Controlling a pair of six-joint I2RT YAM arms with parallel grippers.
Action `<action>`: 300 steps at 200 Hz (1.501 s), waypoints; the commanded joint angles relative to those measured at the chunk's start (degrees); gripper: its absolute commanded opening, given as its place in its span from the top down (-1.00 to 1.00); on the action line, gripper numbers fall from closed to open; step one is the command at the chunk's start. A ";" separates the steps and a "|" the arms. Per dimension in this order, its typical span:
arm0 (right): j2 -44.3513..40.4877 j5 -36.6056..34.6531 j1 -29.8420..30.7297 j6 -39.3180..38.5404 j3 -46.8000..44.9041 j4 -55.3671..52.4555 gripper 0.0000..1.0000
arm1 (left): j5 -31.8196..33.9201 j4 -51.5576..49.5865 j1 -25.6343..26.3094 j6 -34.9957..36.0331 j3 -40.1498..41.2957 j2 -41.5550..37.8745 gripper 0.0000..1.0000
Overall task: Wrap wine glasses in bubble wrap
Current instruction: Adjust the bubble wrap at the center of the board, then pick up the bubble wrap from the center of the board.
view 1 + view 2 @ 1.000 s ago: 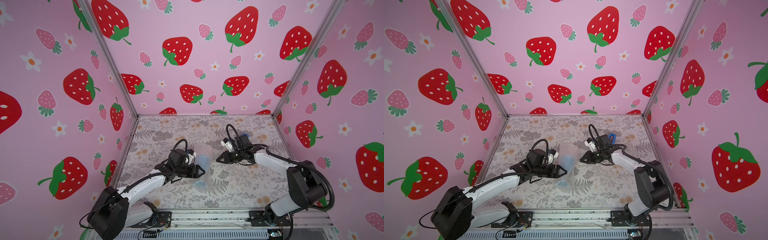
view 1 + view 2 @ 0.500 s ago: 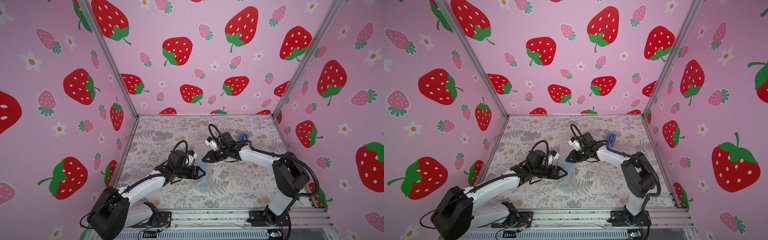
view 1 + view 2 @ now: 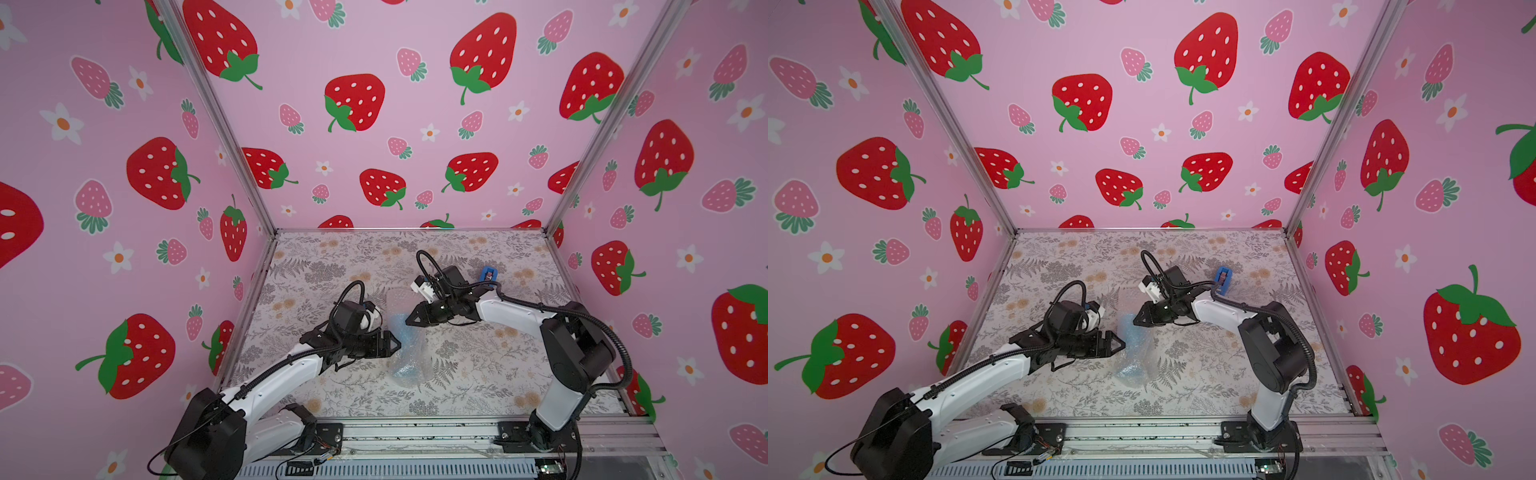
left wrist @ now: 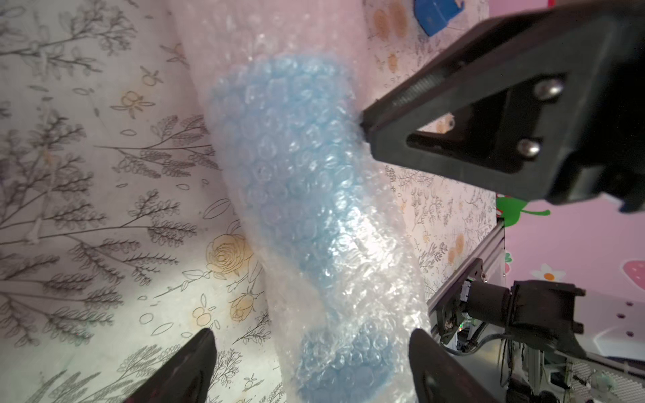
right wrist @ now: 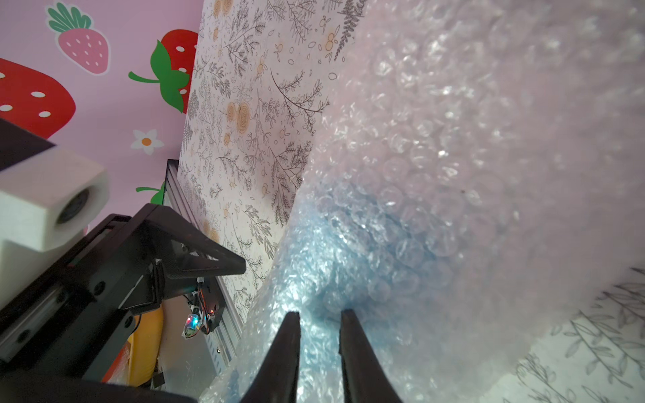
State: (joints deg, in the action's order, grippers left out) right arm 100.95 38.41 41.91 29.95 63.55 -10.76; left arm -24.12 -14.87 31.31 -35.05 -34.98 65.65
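Lying on its side on the floral cloth (image 3: 332,266), the light blue goblet (image 4: 289,167) shows its tapered bowl and round foot through the bubble wrap (image 4: 377,279), which is clear, shiny, pebbled and rolled around it.

Grippers: the left gripper (image 4: 310,331) gapes wide astride the foot end and grips nothing. The right gripper (image 5: 319,314), jaws narrow, nips the wrap at the bowl.

Versus one second ago: the right gripper has moved in toward the left arm, and the left jaws have widened.
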 commanded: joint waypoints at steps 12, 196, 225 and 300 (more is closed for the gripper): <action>-2.39 0.78 -0.44 0.91 2.11 -2.71 0.52 | 2.71 -0.66 0.89 -6.16 -4.07 1.77 -0.99; 2.48 -0.05 -5.45 5.66 -4.72 4.16 0.52 | 9.49 -17.79 5.59 2.40 -27.91 25.50 -0.99; 3.43 -0.36 -4.96 6.73 -3.31 5.60 0.52 | 13.38 -21.47 7.51 4.02 -30.98 29.02 -0.99; 0.71 -0.27 -4.82 8.04 -5.44 7.02 0.52 | 15.92 -15.55 7.45 2.27 -27.99 31.07 -0.99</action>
State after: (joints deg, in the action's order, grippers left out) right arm 103.94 37.63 36.77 36.80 58.98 -4.75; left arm -10.07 -32.77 39.09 -31.53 -64.23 97.49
